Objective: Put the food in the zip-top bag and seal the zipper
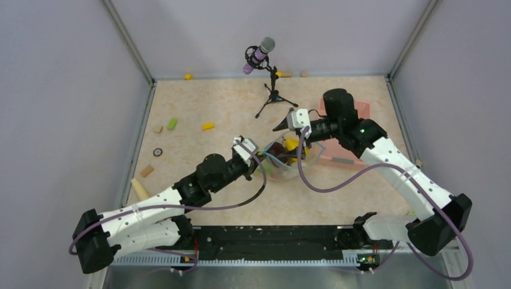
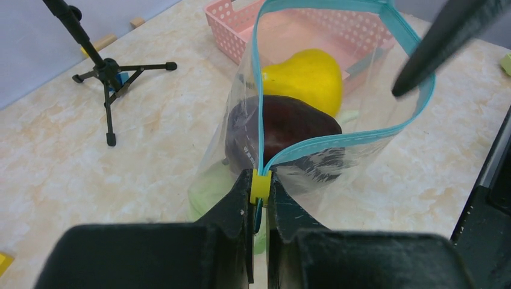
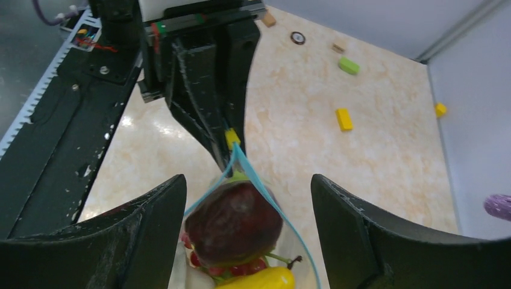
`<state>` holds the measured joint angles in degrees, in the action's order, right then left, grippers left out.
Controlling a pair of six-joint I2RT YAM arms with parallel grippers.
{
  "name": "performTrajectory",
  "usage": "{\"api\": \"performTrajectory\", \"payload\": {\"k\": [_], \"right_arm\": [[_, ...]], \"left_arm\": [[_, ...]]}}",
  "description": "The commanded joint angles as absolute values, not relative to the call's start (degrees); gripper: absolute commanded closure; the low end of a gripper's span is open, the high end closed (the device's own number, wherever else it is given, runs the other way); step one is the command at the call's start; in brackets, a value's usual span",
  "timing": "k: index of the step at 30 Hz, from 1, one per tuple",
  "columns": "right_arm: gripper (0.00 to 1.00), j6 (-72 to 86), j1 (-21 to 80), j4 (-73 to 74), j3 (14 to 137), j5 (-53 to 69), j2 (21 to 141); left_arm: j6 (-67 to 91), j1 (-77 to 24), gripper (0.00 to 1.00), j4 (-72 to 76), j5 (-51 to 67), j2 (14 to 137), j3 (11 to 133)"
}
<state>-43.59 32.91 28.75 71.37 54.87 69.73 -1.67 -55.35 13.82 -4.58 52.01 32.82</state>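
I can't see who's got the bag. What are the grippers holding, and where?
The left gripper is shut on the zipper of the bag, at its yellow slider. The right gripper is open, holding nothing.

The top external camera looks down from high behind the arm bases, far enough to take in the whole table [image 1: 211,102]. The left wrist camera sits low behind the left gripper [image 2: 260,180], facing outward, close to the zip-top bag [image 2: 343,174]. The right wrist camera looks down past the right gripper [image 3: 247,180], across toward the left gripper. All three views share the bag, and both wrist views share its zipper [image 2: 337,142].
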Motion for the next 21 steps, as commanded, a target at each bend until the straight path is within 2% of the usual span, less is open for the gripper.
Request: {"api": "performTrajectory", "payload": {"k": [1, 9, 13, 17, 21], "right_arm": [[0.26, -50.25, 34.71, 31.61, 73.84, 60.73, 72.41], [0.31, -49.35, 36.67, 32.34, 74.91, 60.61, 77.24], [0.46, -47.47, 37.0, 32.3, 75.43, 55.84, 79.2], [0.66, -47.06, 37.0, 32.68, 75.41, 52.82, 79.53], [0.74, -48.48, 37.02, 34.65, 75.44, 49.95, 79.45]], "left_arm": [[1.87, -55.02, 1.0, 14.77, -7.04, 53.85, 37.81], [3.3, -54.93, 1.0, 11.79, -5.45, 57.66, 41.96], [4.2, -54.93, 1.0, 11.71, -2.31, 59.12, 43.06], [3.23, -54.93, 1.0, 13.0, -0.99, 59.35, 42.32], [2.12, -54.63, 1.0, 12.07, -2.58, 58.57, 41.98]]}}
